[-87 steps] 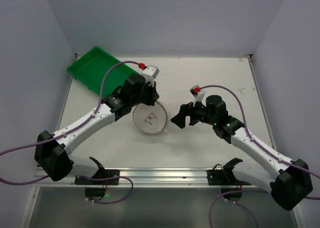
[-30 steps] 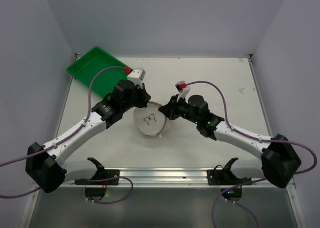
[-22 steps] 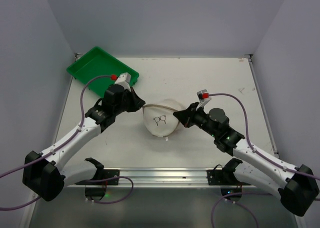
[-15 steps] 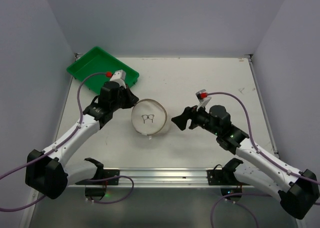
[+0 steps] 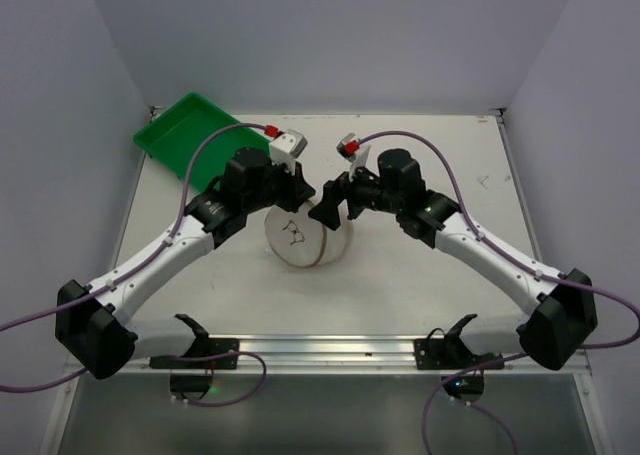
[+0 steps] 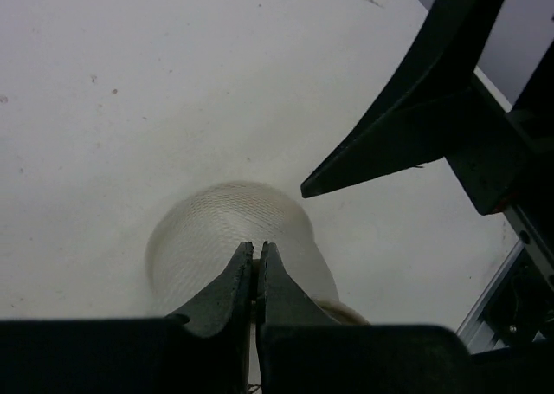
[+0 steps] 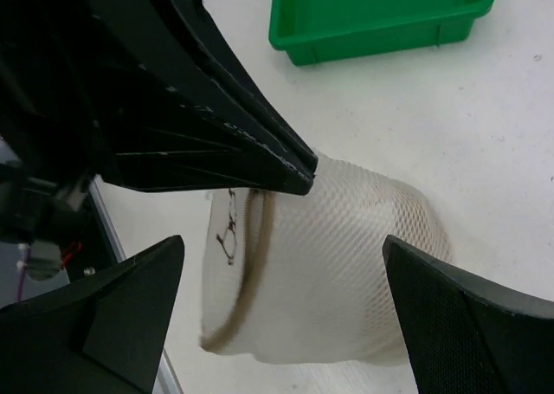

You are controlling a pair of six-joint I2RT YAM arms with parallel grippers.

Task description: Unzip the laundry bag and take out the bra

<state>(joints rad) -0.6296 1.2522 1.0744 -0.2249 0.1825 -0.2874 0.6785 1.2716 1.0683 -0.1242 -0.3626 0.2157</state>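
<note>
right claw [image 5: 325, 212] back over laundry bag [image 7: 346, 238], wide open | left claw [image 6: 257, 254] pinched shut on rim | cream mesh, tipped sideways

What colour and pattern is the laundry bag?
The laundry bag is cream-white mesh, black drawing on its lid; clearest in the right wrist view.

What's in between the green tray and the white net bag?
Only bare table lies between the green tray and the laundry bag, as the right wrist view shows. In the top view the left arm hangs over that stretch.
</note>
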